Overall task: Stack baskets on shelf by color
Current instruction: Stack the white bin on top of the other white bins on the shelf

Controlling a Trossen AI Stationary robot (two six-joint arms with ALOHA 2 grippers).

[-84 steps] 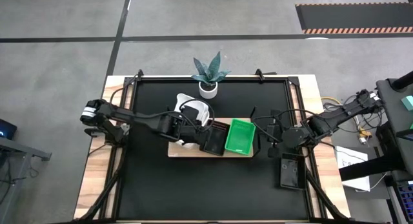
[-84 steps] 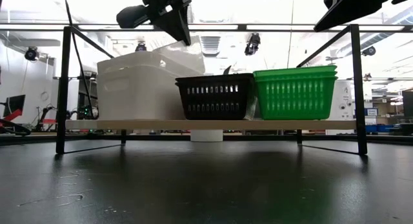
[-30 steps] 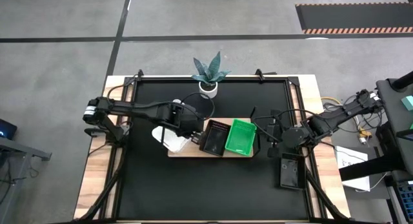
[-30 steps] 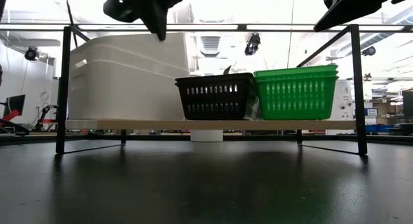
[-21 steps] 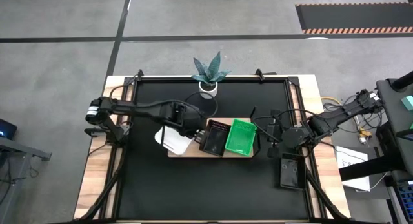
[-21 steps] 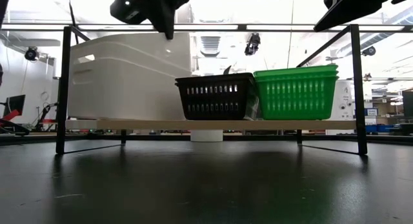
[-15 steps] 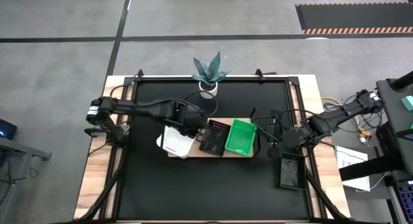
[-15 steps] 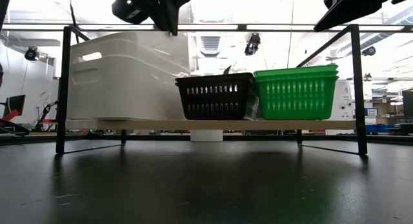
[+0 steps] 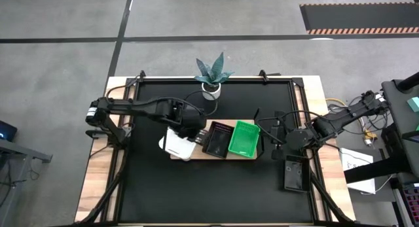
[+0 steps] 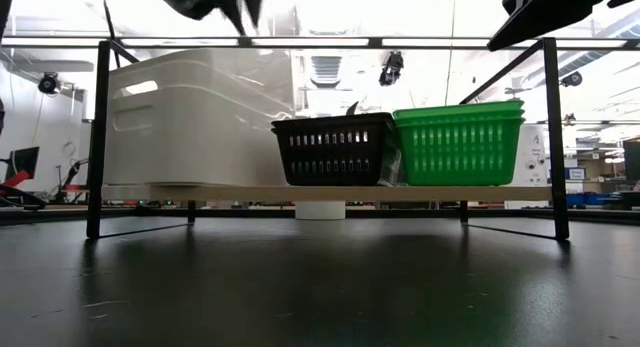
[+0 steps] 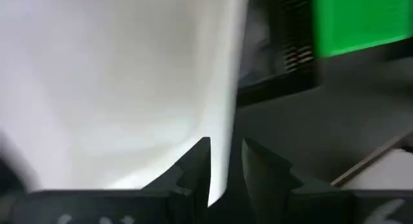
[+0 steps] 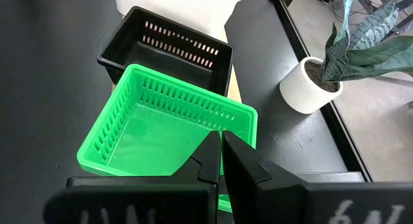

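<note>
High view: white basket (image 9: 175, 143) sits on the wooden shelf's (image 9: 196, 155) left end, beside the black basket (image 9: 217, 139) and green basket (image 9: 243, 138). Left gripper (image 11: 224, 167) straddles the white rim, fingers parted. Right gripper (image 12: 222, 161), fingers closed and empty, hovers just right of the shelf.

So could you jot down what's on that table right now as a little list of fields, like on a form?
shelf: wooden board, holds three basket colours in a row
white basket: left end, overhangs the board's edge
black basket: middle
green basket: right end
second black basket: off the shelf, on the mat
left gripper: fingers either side of the white basket's wall
right gripper: shut, just right of the green basket
plant pot: behind the shelf
</note>
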